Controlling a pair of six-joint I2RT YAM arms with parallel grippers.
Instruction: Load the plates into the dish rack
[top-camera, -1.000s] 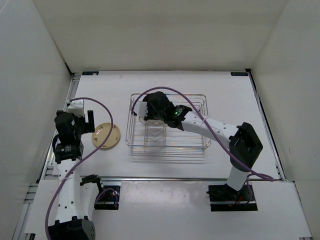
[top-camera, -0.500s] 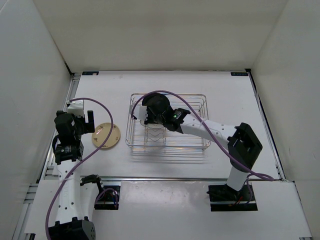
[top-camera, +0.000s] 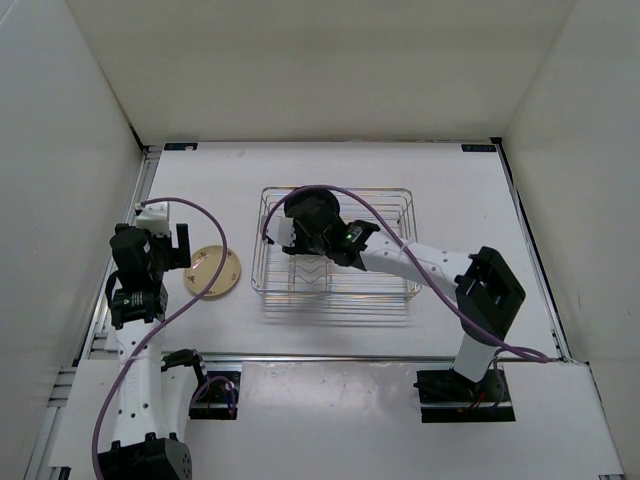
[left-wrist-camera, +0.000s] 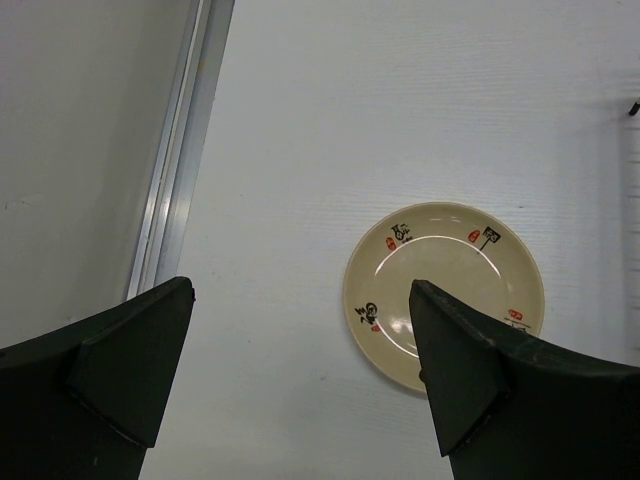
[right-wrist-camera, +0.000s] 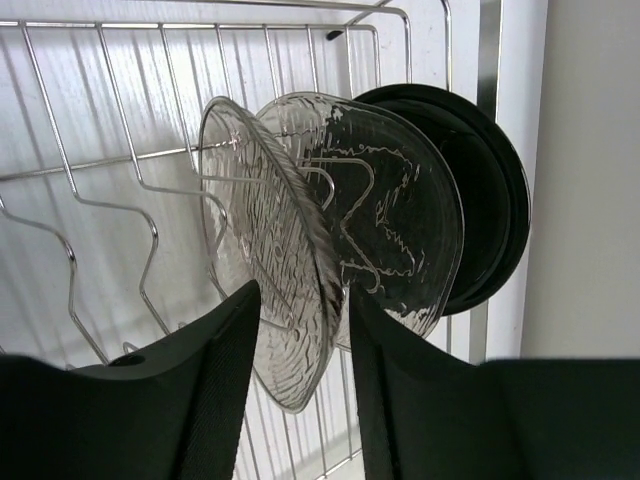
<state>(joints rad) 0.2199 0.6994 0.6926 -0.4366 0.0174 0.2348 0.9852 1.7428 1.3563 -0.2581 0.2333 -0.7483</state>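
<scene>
- The right pincer (right-wrist-camera: 300, 290) reached into the dish rack (top-camera: 385, 210), which sat on the white desk (top-camera: 330, 165).
- Its two fingers stood on either side of the lower rim of the front clear plate (right-wrist-camera: 270, 200). The rim sat loosely in the gap between them, as the pincer was opening.
- The front clear plate stood on edge among the zigzag dividers, leaning slightly.
- Just behind it stood the second clear plate (right-wrist-camera: 400, 220), also on edge, with divider wire showing through it.
- Behind that was the black plate (right-wrist-camera: 490, 200), upright and the last of the three, close to the rack's wire rim.
- In the top view, these plates were bunched in the far-left part of the rack.
- The left pincer (left-wrist-camera: 300, 300) hovered above the desk with its fingers spread wide and nothing between them.
- The cream plate (left-wrist-camera: 445, 290) lay flat on the desk below it, towards its right finger. The plate was outside the rack, on the rack's left, and not touching it.
- Small red and dark marks were dotted around that plate's inner rim.
</scene>
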